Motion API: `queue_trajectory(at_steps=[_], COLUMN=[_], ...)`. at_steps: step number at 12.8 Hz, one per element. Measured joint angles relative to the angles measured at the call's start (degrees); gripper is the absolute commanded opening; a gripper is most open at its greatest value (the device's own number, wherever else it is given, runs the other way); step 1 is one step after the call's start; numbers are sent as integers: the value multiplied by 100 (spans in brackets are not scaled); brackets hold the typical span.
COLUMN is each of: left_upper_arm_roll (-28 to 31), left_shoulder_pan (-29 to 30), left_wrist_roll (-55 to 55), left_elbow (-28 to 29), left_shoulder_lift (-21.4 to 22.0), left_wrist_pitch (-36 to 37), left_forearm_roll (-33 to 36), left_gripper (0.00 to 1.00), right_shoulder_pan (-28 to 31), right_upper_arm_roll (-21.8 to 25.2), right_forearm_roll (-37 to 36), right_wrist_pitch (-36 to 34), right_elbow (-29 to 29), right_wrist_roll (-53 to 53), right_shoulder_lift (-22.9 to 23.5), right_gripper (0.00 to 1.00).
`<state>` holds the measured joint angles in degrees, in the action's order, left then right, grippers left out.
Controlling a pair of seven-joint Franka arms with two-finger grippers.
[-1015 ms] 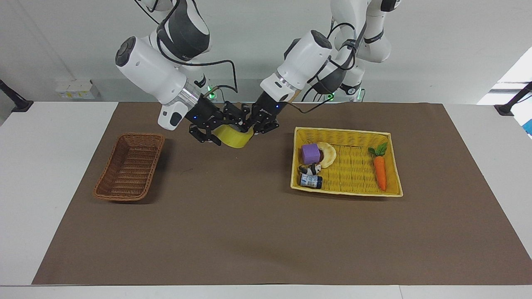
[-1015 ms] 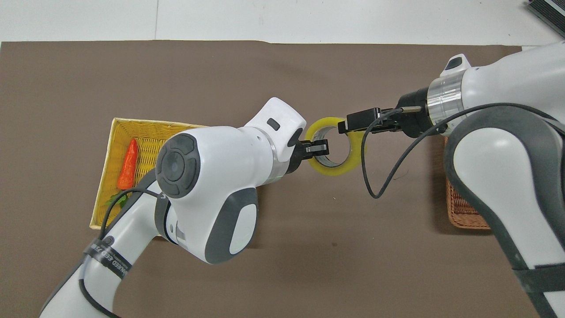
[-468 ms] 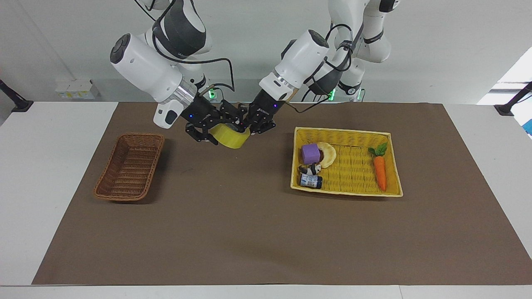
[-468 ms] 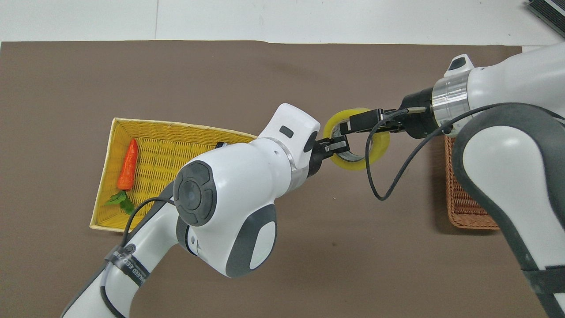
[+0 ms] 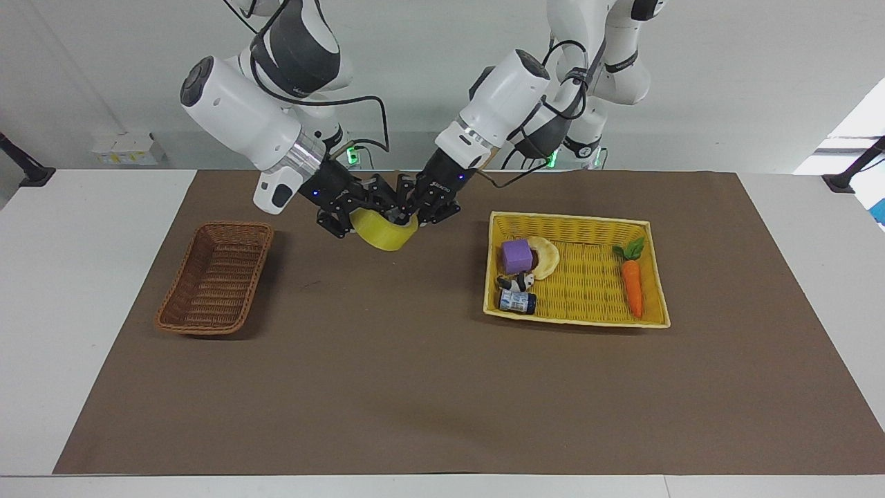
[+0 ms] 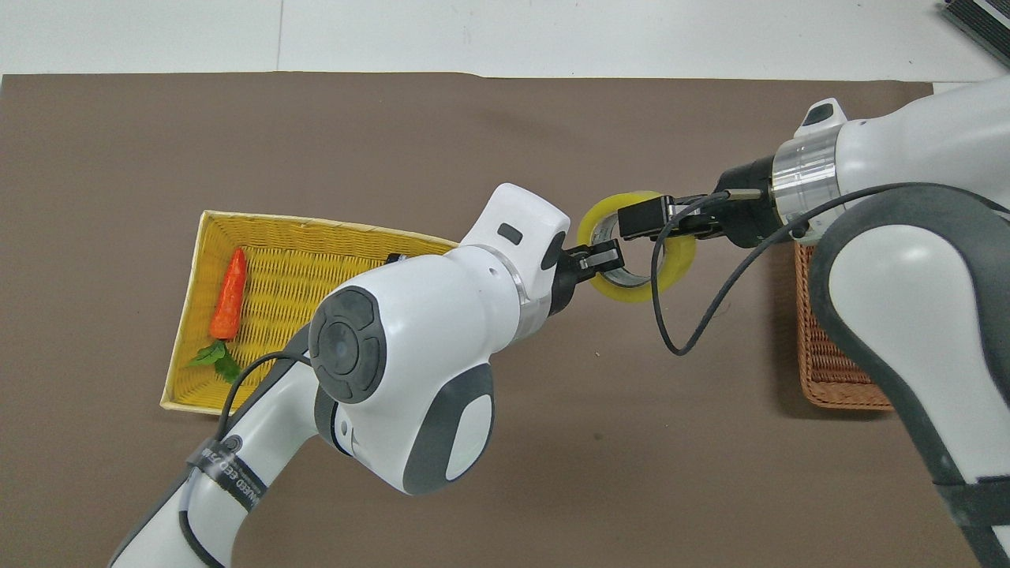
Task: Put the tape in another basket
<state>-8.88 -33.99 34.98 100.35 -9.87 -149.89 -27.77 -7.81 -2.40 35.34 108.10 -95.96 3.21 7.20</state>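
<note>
**Between two grippers, above the mat: tape mid-handover**

Between the two baskets, the tape [image 5: 384, 234] hangs in the air over the bare brown mat [image 5: 415, 387], with a gripper at each end of its ring. The left gripper [image 5: 420, 205] reaches in from the yellow tray basket [image 5: 571, 220] and has a finger at the roll's rim on that end; the right gripper [image 5: 343, 211] meets it from the end where the basket [image 5: 216, 278] lies, its fingers straddling the ring's wall. Both look to be on the roll, though which one carries the weight I cannot tell.

The pose reads as a handover. The yellow tray sits within the left arm's reach and the dark wicker basket within the right's, so the roll seems to be passed in the middle rather than carried across by one arm. The roll tilts, its open core facing up, which lets each gripper take a separate stretch of wall without fouling the other.

Still in the tray are a purple block [image 5: 516, 256], a small bottle [image 5: 517, 301] and a toy carrot [image 5: 632, 285]. The wicker basket holds nothing I can see.
</note>
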Motion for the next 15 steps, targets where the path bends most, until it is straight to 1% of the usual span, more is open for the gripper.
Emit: queue_trajectory(at_steps=[2, 4, 6, 7, 8, 10, 12, 13, 15], left_upper_arm_roll=[14, 50, 89, 106, 138, 273, 334, 343, 363], left_shoulder_pan=[147, 417, 824, 998, 1119, 1276, 1493, 1676, 2180], left_wrist_roll=[385, 610, 594, 580, 575, 548, 423, 208, -645], left_elbow=[-26, -27, -27, -27, -27, -40, -77, -101, -210], left_shoulder_lift=[319, 667, 847, 878, 899, 949, 1016, 1039, 1083], left_wrist_pitch=[449, 1182, 2029, 2381, 2679, 3186, 3568, 3751, 4223], left_forearm_roll=[-21, -8, 143, 263, 421, 986, 1495, 1660, 1793], left_gripper=[100, 100, 100, 100, 100, 100, 100, 100, 100], right_shoulder_pan=[1, 47, 185, 300, 485, 1021, 1571, 1835, 2324], right_upper_arm_roll=[3, 10, 15, 22, 29, 60, 85, 92, 101], right_forearm_roll=[0, 0, 0, 0, -1, -4, -37, -59, -70], right_wrist_pitch=[0, 0, -52, -205, -429, -900, -1024, -1033, -1037], right_elbow=[-6, -6, -1, 7, 10, 9, -9, -45, -242], right_wrist_roll=[-3, -13, -13, -13, -13, 88, 222, 238, 350], right_shoulder_lift=[20, 19, 2, -40, -126, -318, -384, -379, -356], right_gripper=[0, 0, 0, 0, 0, 0, 0, 0, 0])
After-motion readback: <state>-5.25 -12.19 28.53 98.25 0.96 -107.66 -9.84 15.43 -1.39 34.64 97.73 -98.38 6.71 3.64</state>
